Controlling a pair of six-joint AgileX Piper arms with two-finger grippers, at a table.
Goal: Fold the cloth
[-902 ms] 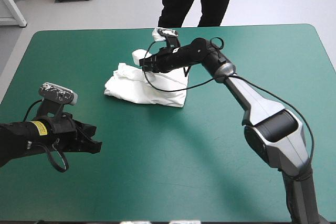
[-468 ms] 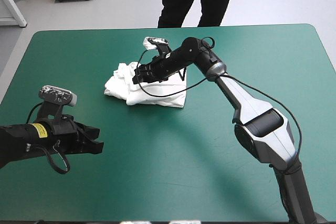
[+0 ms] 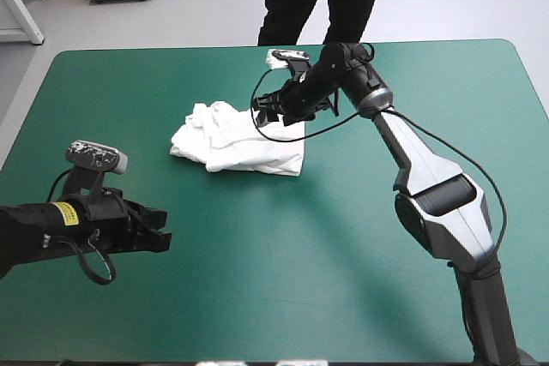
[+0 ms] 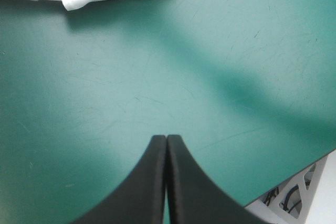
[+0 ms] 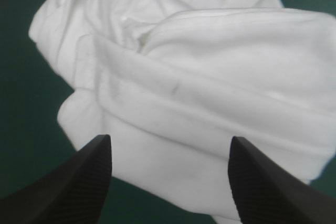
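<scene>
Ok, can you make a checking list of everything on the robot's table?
Surface: teal-green cover, faintly scuffed.
Job's things: T-shirt, white, a loosely folded bundle, rumpled at its left end, lying toward the far side.
Clutter: nothing seen.
Grippers: left gripper shut, empty, near the left edge, apart from the T-shirt; right gripper open, over the T-shirt's far edge, holding nothing.
Cables: black, along both arms, looping by the grippers.
Surroundings: a person in black trousers beyond the far edge, a white cabinet at the back left.

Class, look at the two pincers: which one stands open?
The right pincer, fingers apart over the T-shirt; the left pincer is shut to a point.
</scene>
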